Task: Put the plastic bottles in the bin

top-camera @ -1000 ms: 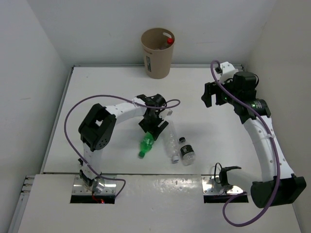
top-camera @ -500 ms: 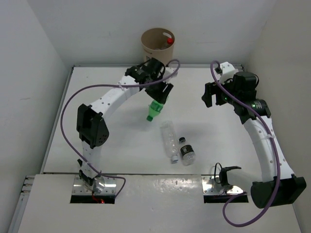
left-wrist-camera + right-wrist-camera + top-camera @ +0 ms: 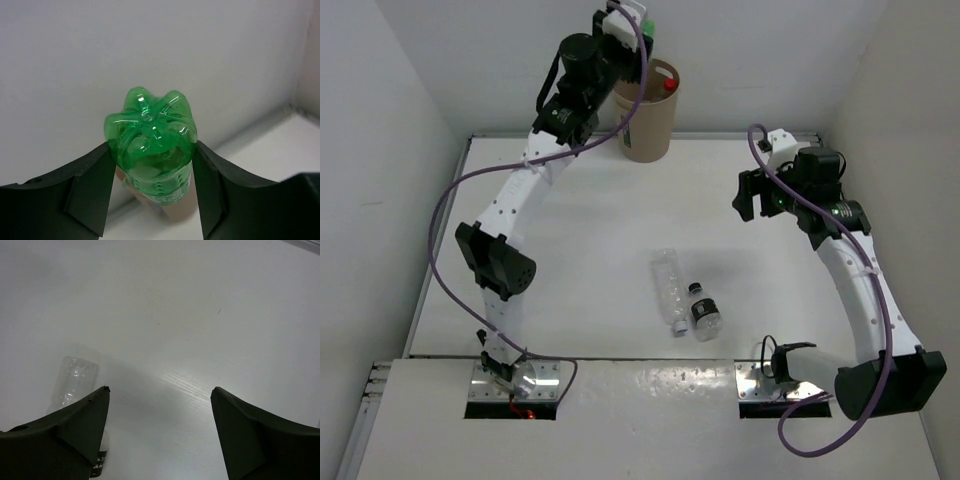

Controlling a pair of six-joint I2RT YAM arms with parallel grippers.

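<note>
In the overhead view the left arm reaches to the top centre of the frame, and the left gripper (image 3: 643, 30) hangs just above the rim of the bin (image 3: 645, 120). The bin stands at the far edge of the table (image 3: 560, 230), against the back wall. A sliver of the green bottle (image 3: 648, 22) shows at the gripper, above the bin's left rim.

The left wrist view shows the grip plainly. The left gripper (image 3: 152, 147) is closed on the green bottle (image 3: 150, 127), with one dark finger (image 3: 92, 192) pressed on each side of its body. The bottle's ribbed base faces the camera and fills the middle of that frame. A scrap of the tan bin (image 3: 162, 210) shows just beneath it.

Inside the bin, a red cap (image 3: 669, 86) shows at the right side of the opening.

Two bottles lie on the table at lower centre of the overhead view. A clear bottle (image 3: 668, 288) lies on its side, and a small black-capped bottle (image 3: 703, 313) sits just beside it to the right.

The right gripper (image 3: 751, 196) hovers at centre right, well apart from both. In the right wrist view the right gripper (image 3: 159, 405) is spread wide with nothing between its fingers. The clear bottle (image 3: 75, 380) shows at lower left of that frame.
</note>
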